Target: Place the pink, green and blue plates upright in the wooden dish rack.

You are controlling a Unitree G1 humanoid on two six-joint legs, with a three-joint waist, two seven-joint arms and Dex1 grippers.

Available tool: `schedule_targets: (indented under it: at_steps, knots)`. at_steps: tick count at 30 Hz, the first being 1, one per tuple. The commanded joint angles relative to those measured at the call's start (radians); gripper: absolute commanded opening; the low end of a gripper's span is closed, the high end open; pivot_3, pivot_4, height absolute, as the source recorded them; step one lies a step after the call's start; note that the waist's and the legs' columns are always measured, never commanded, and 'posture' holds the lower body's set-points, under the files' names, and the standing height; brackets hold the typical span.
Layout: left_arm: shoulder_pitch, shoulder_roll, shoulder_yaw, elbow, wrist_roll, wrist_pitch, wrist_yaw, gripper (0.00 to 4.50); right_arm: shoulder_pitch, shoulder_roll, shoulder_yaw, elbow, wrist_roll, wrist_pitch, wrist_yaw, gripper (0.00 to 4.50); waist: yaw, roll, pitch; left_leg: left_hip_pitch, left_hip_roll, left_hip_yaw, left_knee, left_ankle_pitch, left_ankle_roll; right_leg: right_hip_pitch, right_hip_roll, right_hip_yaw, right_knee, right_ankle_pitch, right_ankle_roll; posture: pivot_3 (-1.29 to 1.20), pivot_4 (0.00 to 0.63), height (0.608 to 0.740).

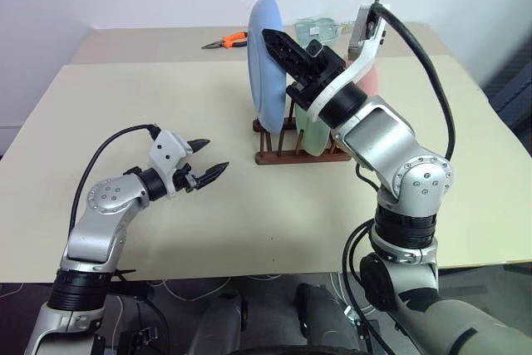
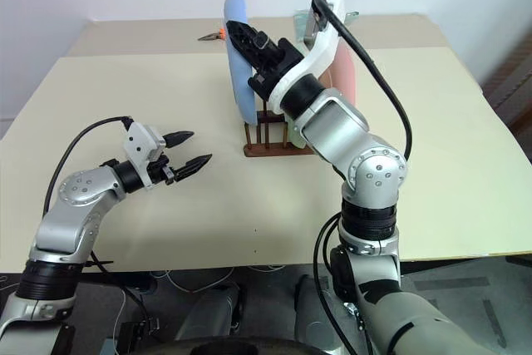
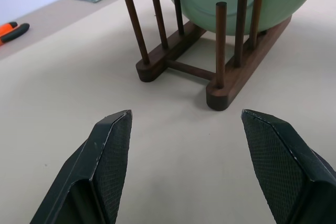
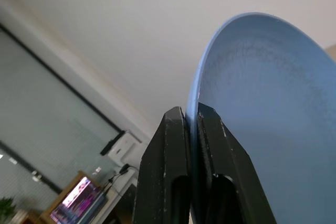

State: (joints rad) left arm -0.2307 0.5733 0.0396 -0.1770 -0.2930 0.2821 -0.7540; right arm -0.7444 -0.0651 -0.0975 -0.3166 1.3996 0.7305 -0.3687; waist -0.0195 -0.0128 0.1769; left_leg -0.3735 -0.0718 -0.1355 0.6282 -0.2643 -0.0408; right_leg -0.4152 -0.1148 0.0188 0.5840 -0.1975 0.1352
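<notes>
Right gripper, head views: right gripper [image 1: 278, 43] has its two black fingers pinched on the rim of the light blue round matte plate [image 1: 264, 60], which stands on edge over the near-left end of the dark brown wooden peg rack [image 1: 278, 154].
Left gripper, head views: left gripper [image 1: 208, 158] hovers above the beige tabletop [image 1: 166, 89], fingers spread with nothing between them, pointing toward the rack and apart from it.
Other plates, head views: pale mint green round plate [image 1: 312, 135] stands upright in the rack just behind the blue one; pale pink round plate [image 2: 343, 68] stands upright behind that, partly hidden by the right arm.
Background, head views: orange-handled pliers [image 1: 226, 40] lie on the far table.
Left wrist view: fingers [image 3: 107, 156] stand wide apart, facing the rack's pegs; the green plate sits between the rails, the blue plate's edge above it.
Right wrist view: both fingers [image 4: 168, 166] are clamped on the blue plate's edge.
</notes>
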Motion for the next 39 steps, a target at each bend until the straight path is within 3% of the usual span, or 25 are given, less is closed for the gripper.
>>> schedule_targets:
  at_steps: [1, 3, 6, 10, 11, 14, 18, 21, 23, 25, 28, 32, 39]
  knots:
    - [-0.018, -0.003, 0.005, -0.037, -0.014, 0.013, 0.005, 3.42, -0.007, 0.025, -0.005, 0.037, -0.026, -0.024, -0.008, 0.04, 0.000, 0.000, 0.000, 0.000, 0.000, 0.000, 0.000, 0.000, 0.000, 0.000, 0.000, 0.000, 0.000, 0.000, 0.000, 0.00, 0.150, 0.740]
    - [-0.022, -0.006, 0.001, -0.042, -0.014, 0.021, 0.004, 3.42, -0.018, 0.031, -0.013, 0.086, -0.060, -0.032, -0.001, 0.04, 0.000, 0.000, 0.000, 0.000, 0.000, 0.000, 0.000, 0.000, 0.000, 0.000, 0.000, 0.000, 0.000, 0.000, 0.000, 0.00, 0.150, 0.740]
    - [-0.023, -0.012, -0.007, -0.057, -0.014, 0.033, 0.008, 3.42, -0.034, 0.029, -0.022, 0.156, -0.119, -0.043, 0.014, 0.99, 0.000, 0.000, 0.000, 0.000, 0.000, 0.001, 0.000, 0.000, 0.000, 0.000, 0.000, 0.000, 0.000, 0.000, 0.000, 0.00, 0.150, 0.740]
    - [-0.016, -0.019, -0.012, -0.082, -0.015, 0.048, 0.015, 3.42, -0.056, -0.030, 0.011, 0.131, -0.247, -0.040, 0.093, 3.04, 0.000, 0.000, 0.000, 0.000, 0.000, 0.001, 0.000, 0.000, 0.000, 0.000, 0.000, 0.000, 0.000, 0.000, 0.000, 0.00, 0.150, 0.740]
    - [-0.011, -0.021, -0.014, -0.091, -0.016, 0.052, 0.017, 3.42, -0.066, -0.078, 0.038, 0.092, -0.308, -0.041, 0.142, 3.31, 0.000, 0.001, 0.000, 0.000, 0.000, 0.001, 0.000, 0.000, 0.000, 0.000, 0.000, 0.000, 0.000, 0.000, 0.000, 0.00, 0.150, 0.740]
    - [-0.003, -0.029, -0.021, -0.112, -0.014, 0.063, 0.027, 3.42, -0.079, -0.253, 0.075, -0.048, -0.439, -0.062, 0.328, 3.31, 0.005, 0.001, 0.000, -0.001, 0.000, 0.001, 0.001, 0.000, 0.000, 0.000, 0.000, 0.000, -0.001, 0.000, 0.000, 0.00, 0.150, 0.740]
    - [0.008, -0.027, -0.019, -0.098, -0.006, 0.052, 0.023, 3.42, -0.002, -0.500, -0.041, -0.210, -0.435, -0.059, 0.554, 3.31, 0.009, -0.001, 0.000, -0.001, 0.000, 0.001, 0.000, 0.000, 0.000, 0.001, 0.000, 0.000, -0.002, 0.000, 0.001, 0.00, 0.150, 0.740]
    - [0.013, -0.015, -0.013, -0.045, 0.017, 0.013, 0.013, 3.42, 0.211, -0.709, -0.253, -0.226, -0.454, -0.030, 0.680, 3.31, 0.013, -0.003, -0.001, -0.001, 0.000, 0.000, 0.001, 0.000, 0.000, 0.004, -0.001, -0.002, -0.005, -0.001, 0.001, 0.00, 0.150, 0.740]
    - [0.010, -0.012, -0.004, 0.003, 0.029, -0.020, 0.014, 3.42, 0.387, -0.787, -0.376, -0.194, -0.506, -0.029, 0.747, 3.31, 0.022, -0.004, -0.001, -0.001, 0.000, 0.001, 0.002, -0.001, 0.001, 0.006, -0.003, -0.001, -0.006, -0.005, 0.001, 0.00, 0.150, 0.740]
    - [0.007, -0.011, 0.005, 0.055, 0.044, -0.058, 0.020, 3.42, 0.585, -0.816, -0.434, -0.150, -0.598, -0.067, 0.811, 3.31, 0.030, -0.004, -0.001, 0.000, 0.000, 0.002, 0.002, -0.001, 0.001, 0.006, -0.003, -0.001, -0.007, -0.005, 0.001, 0.00, 0.150, 0.740]
    - [0.008, -0.009, 0.011, 0.114, 0.063, -0.113, 0.022, 3.42, 0.789, -0.815, -0.393, -0.084, -0.755, -0.174, 0.891, 3.31, 0.028, -0.003, -0.001, 0.001, 0.000, 0.004, 0.002, -0.001, 0.001, 0.006, -0.003, 0.000, -0.006, -0.005, 0.001, 0.00, 0.150, 0.740]
    - [0.012, -0.008, 0.017, 0.177, 0.088, -0.168, 0.035, 3.42, 0.812, -0.760, -0.300, 0.044, -0.885, -0.306, 0.923, 3.31, 0.011, 0.000, 0.000, 0.001, 0.001, 0.008, 0.003, -0.001, 0.001, 0.004, -0.003, 0.003, -0.005, -0.004, 0.001, 0.00, 0.150, 0.740]
    - [0.063, -0.019, 0.049, 0.154, 0.078, -0.166, 0.080, 3.42, 0.693, -0.676, -0.198, 0.219, -1.002, -0.438, 0.945, 3.31, 0.010, 0.000, 0.000, 0.001, 0.000, 0.006, 0.003, -0.001, 0.001, 0.004, -0.003, 0.003, -0.005, -0.004, 0.001, 0.00, 0.150, 0.740]
